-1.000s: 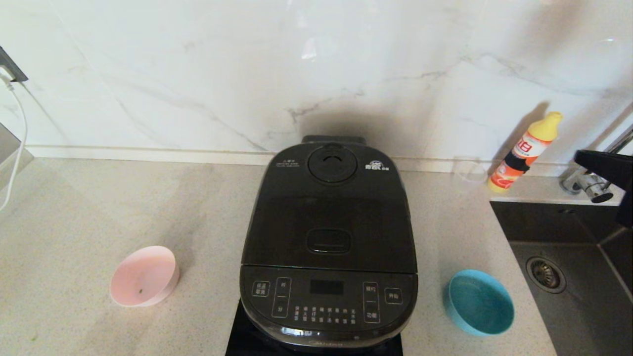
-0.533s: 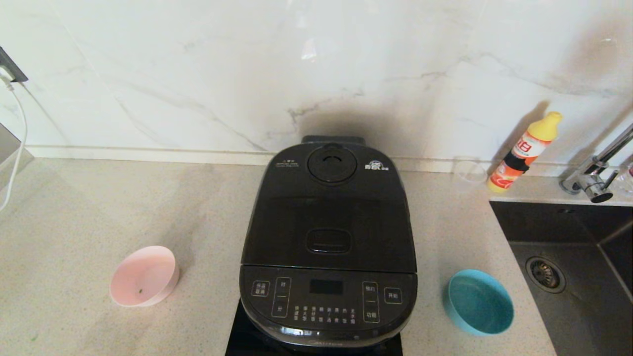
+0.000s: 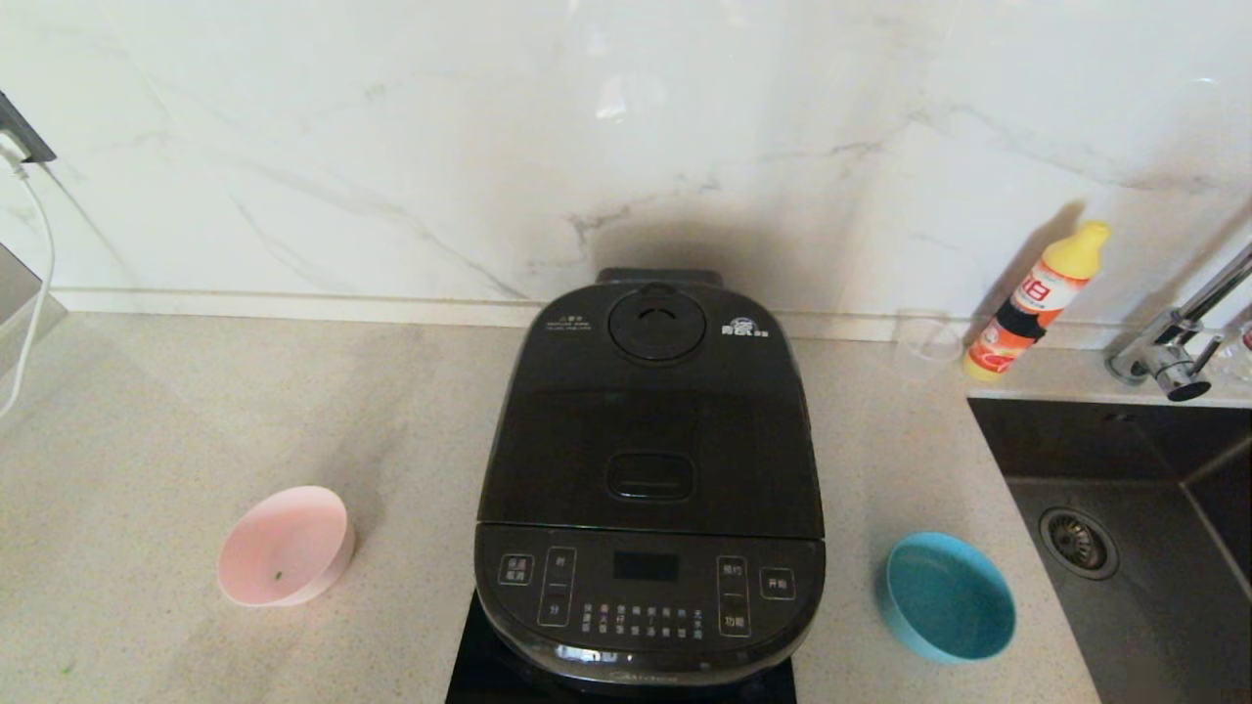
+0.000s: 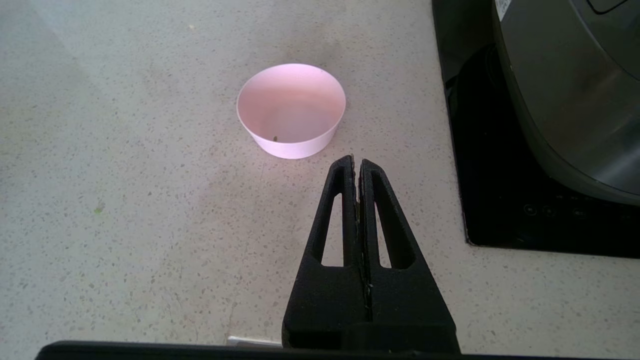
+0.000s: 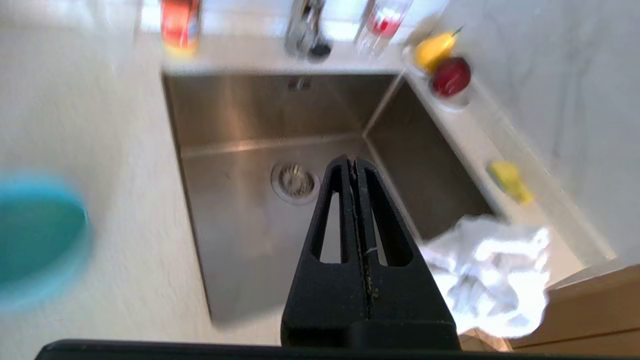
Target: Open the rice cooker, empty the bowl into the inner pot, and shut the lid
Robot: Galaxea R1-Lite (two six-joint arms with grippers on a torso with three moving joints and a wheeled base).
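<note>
With the lid [image 3: 650,430] down on the cooker [image 3: 648,489], you see both end effectors, left [image 4: 357,161] and right [image 5: 352,161], closed empty; bowl [image 3: 285,546] left of cooker holds only a speck, so nothing visibly remains.

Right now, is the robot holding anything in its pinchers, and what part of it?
Nothing. The left end effector is shut on air above the counter, short of the pink bowl. The right end effector is shut, empty, over the sink.
</note>
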